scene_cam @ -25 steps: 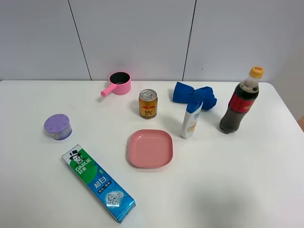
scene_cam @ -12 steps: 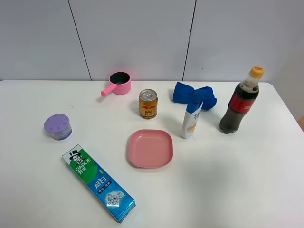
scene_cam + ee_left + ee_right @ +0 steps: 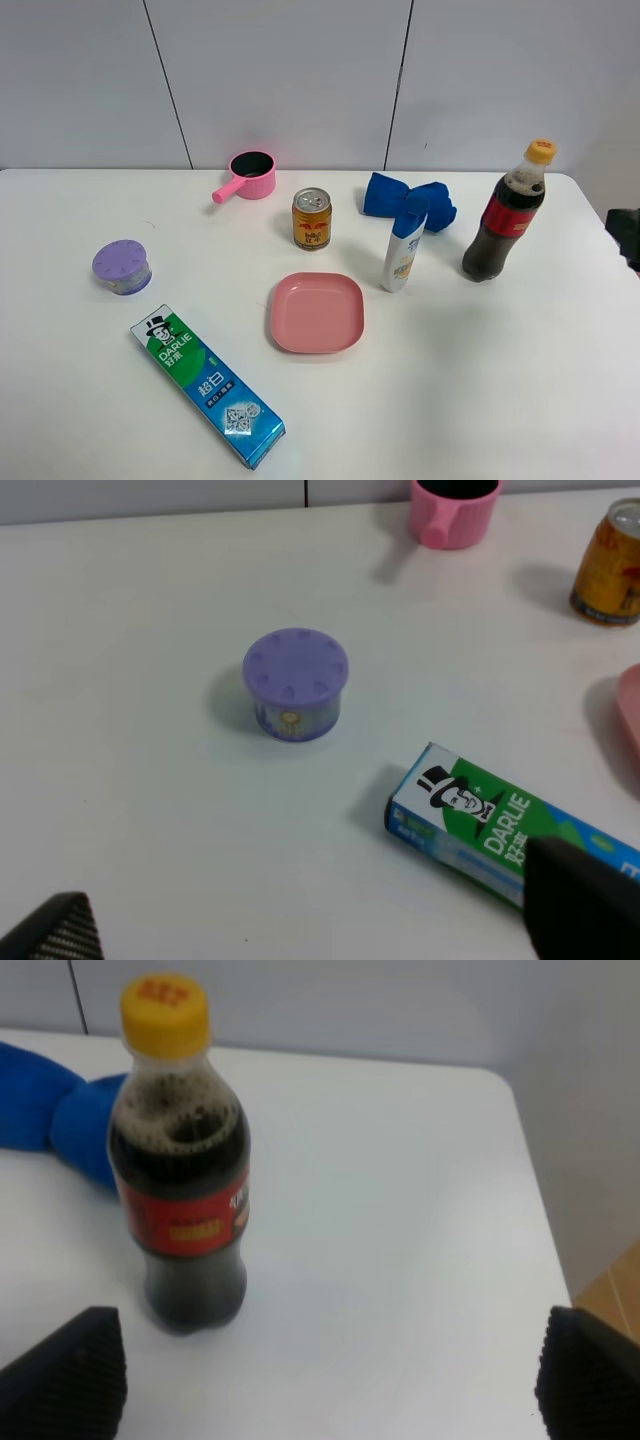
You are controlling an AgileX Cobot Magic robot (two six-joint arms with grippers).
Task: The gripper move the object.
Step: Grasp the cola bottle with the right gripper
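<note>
White tabletop (image 3: 520, 400) filled most of the high view, backed by a pale grey panelled wall (image 3: 300, 80). At the right of that frame, a little above the middle, the cola bottle (image 3: 505, 212) stood upright on the table. Its yellow cap was on, foam sat on the dark drink below the neck, and a red label ran round its middle. Left of it, and apart from it, stood the white-blue squeeze bottle (image 3: 404, 250), with a crumpled blue cloth (image 3: 385, 195) lying behind. A gold-red can (image 3: 312, 218) stood above the centre, and a pink saucepan (image 3: 250, 175) sat to its upper left, handle pointing left. A pink square plate (image 3: 316, 312) lay at the centre. At the left a purple round tub (image 3: 122, 266) stood by itself, and a green-blue toothpaste box (image 3: 207, 388) lay slantwise in the lower left.

A dark part of the right arm (image 3: 626, 238) showed at the right edge of the high view, apart from the bottle. In its wrist view the right gripper (image 3: 325, 1385) had its fingertips spread wide, gripping nothing; the bottle stood ahead of them, untouched. The left gripper (image 3: 318, 925) was likewise spread wide above the table, with the tub and the box ahead of it.
</note>
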